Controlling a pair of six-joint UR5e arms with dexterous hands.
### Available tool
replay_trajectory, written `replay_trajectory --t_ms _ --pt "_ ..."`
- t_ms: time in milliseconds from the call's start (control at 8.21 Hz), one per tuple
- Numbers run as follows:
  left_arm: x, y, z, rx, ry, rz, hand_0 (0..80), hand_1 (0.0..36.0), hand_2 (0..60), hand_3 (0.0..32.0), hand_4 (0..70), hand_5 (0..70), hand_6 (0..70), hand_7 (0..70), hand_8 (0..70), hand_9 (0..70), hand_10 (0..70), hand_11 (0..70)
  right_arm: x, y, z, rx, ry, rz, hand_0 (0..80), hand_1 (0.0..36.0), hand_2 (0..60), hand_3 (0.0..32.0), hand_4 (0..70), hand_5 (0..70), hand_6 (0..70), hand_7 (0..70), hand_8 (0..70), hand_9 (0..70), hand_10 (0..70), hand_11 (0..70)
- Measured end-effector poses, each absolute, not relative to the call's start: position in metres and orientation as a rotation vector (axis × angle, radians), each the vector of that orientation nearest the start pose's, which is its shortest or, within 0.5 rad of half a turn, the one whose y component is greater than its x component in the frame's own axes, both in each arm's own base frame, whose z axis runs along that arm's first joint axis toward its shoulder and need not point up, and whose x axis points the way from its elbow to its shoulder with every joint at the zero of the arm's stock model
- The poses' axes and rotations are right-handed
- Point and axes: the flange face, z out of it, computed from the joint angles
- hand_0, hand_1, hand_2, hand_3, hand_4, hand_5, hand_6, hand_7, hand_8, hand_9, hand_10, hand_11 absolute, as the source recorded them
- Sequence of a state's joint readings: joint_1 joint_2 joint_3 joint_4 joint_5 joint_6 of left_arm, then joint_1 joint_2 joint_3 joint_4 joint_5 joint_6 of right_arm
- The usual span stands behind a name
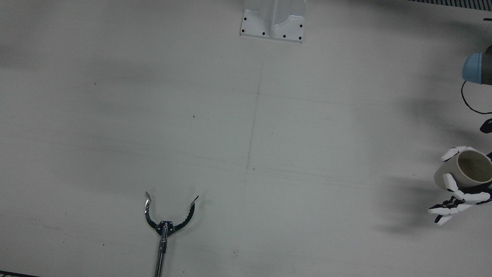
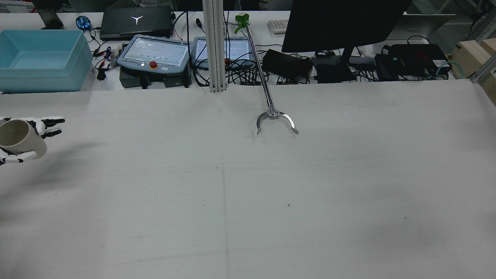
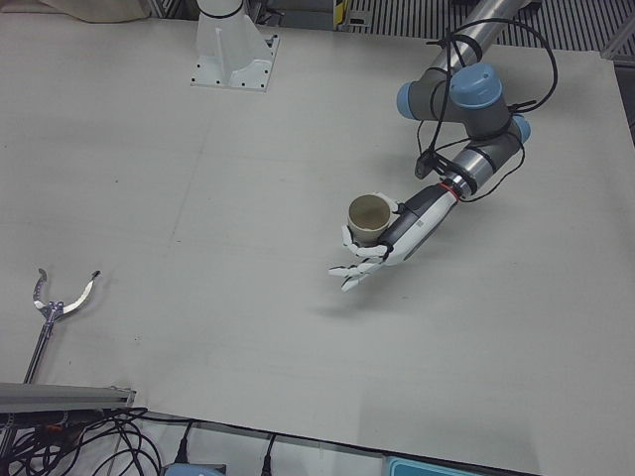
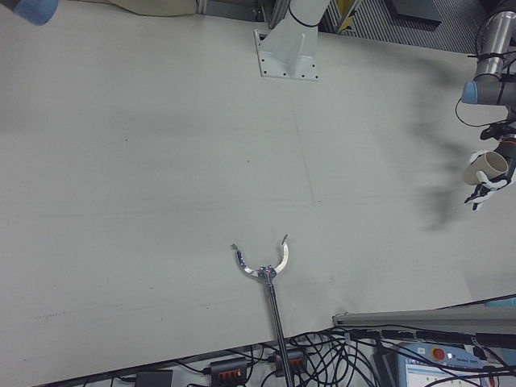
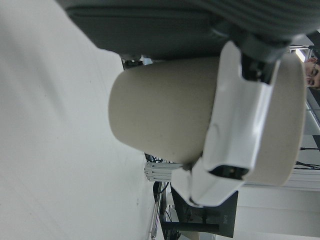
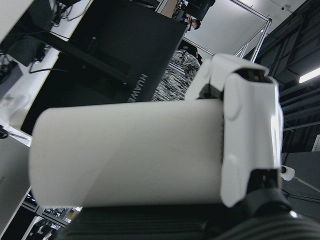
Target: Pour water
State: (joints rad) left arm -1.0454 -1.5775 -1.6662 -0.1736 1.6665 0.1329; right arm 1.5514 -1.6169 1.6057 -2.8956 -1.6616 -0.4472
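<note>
Left-front view: left hand carries a beige cup above the table, mouth facing up and slightly toward the camera.
Left hand fingers: wrapped around the beige cup wall; the left hand view shows one finger lying across the cup body near the rim.
Beige cup position: clear of the table surface, at the far left edge of the station in the rear view; its shadow falls on the table beside it.
Right hand: seen only in its own camera, where a finger presses on a white cup; it is closed on that cup.
Right hand location: not shown in any fixed view, so it appears to sit outside the table area those views cover.
Critical relation: the two cups are well apart, neither one above the other; which cup holds water cannot be told.
Judged requirement: both arms need to travel inward toward the table centre before either cup's axis is tipped.
Other object: a reacher tool with open claw lies on the operators' side, unrelated to the pour.
</note>
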Motion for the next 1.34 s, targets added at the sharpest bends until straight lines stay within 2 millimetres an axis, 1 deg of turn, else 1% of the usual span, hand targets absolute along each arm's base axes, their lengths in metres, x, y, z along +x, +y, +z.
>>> replay_trajectory --t_ms 122,244,365,487,609,731,853,974,1096,1218,1340 --pt "0.144 -0.506 0.644 -0.45 2.163 -1.549 79.5 36.0 60.0 0.0 70.0 70.0 15.7 18.5 5.6 6.6 8.1 14.4 0.087 -0.51 0.728 -0.48 2.735 -2.131 55.3 20.3 58.1 0.0 48.6 27.8 70.0 70.0 70.0 70.0 67.3 70.0" --pt "0.14 -0.506 0.678 -0.396 2.184 -1.572 77.9 36.0 60.0 0.0 70.0 70.0 15.8 18.2 5.7 6.7 8.3 14.7 0.044 -0.525 0.779 -0.468 2.72 -2.135 54.8 19.8 57.8 0.0 48.2 27.1 70.0 70.0 70.0 70.0 66.6 70.0" --pt "0.136 -0.504 0.708 -0.352 2.193 -1.581 75.9 36.0 60.0 0.0 70.0 70.0 15.7 18.1 5.6 6.5 8.1 14.3 -0.002 -0.534 0.816 -0.449 2.709 -2.121 55.3 20.2 58.0 0.0 49.8 28.2 70.0 70.0 70.0 70.0 65.7 70.0" --pt "0.134 -0.5 0.735 -0.325 2.193 -1.585 62.7 35.9 60.0 0.0 64.6 70.0 14.6 16.8 4.7 4.5 6.3 11.0 -0.039 -0.538 0.834 -0.431 2.706 -2.105 62.5 26.9 53.5 0.0 58.0 23.6 68.7 57.7 51.6 53.5 49.8 70.0" --pt "0.13 -0.495 0.757 -0.308 2.189 -1.588 56.9 32.0 60.0 0.0 53.9 70.0 13.5 15.3 3.7 2.9 4.8 8.5 -0.063 -0.538 0.842 -0.417 2.709 -2.095 55.9 22.6 22.3 0.0 29.2 3.3 22.2 6.6 6.7 1.8 7.9 13.3" --pt "0.127 -0.491 0.77 -0.301 2.19 -1.586 52.6 26.4 55.1 0.0 50.2 70.0 13.2 15.1 3.4 2.3 3.7 6.5 -0.073 -0.534 0.847 -0.404 2.712 -2.079 49.3 12.8 1.3 0.0 18.4 0.0 2.9 0.0 0.0 0.0 0.0 0.0" --pt "0.126 -0.489 0.774 -0.298 2.193 -1.582 46.8 15.6 36.1 0.0 40.4 70.0 10.8 13.0 2.1 1.2 0.8 1.6 -0.073 -0.523 0.856 -0.371 2.709 -2.06 47.6 10.4 0.0 22.6 0.0 0.0 0.0 0.0 0.0 0.0 0.0 0.0" --pt "0.126 -0.488 0.776 -0.295 2.193 -1.579 40.1 8.2 25.4 0.0 38.2 42.0 7.8 10.3 0.8 0.6 0.0 0.0 -0.068 -0.511 0.865 -0.302 2.69 -2.047 47.0 10.4 0.0 32.0 0.0 0.0 0.0 0.0 0.0 0.0 0.0 0.0" --pt "0.126 -0.488 0.777 -0.279 2.192 -1.57 33.4 5.0 19.7 0.0 34.2 9.8 5.6 8.0 0.2 0.2 0.0 0.0 -0.061 -0.5 0.872 -0.223 2.66 -2.038 47.1 11.0 0.0 32.0 0.0 0.0 0.0 0.0 0.0 0.0 0.0 0.0" --pt "0.127 -0.488 0.777 -0.244 2.186 -1.551 35.4 5.5 17.5 0.0 28.6 1.2 4.7 6.4 0.5 0.0 0.0 0.0 -0.053 -0.491 0.876 -0.176 2.634 -2.032 47.5 12.3 0.0 32.0 0.0 0.0 0.0 0.0 0.0 0.0 0.0 0.0" --pt "0.129 -0.488 0.778 -0.215 2.179 -1.533 36.7 6.1 17.5 0.0 25.3 0.0 4.4 5.8 0.4 0.0 0.0 0.0 -0.045 -0.485 0.878 -0.161 2.619 -2.026 47.8 13.1 0.0 32.0 0.0 0.0 0.0 0.0 0.0 0.0 0.0 0.0"
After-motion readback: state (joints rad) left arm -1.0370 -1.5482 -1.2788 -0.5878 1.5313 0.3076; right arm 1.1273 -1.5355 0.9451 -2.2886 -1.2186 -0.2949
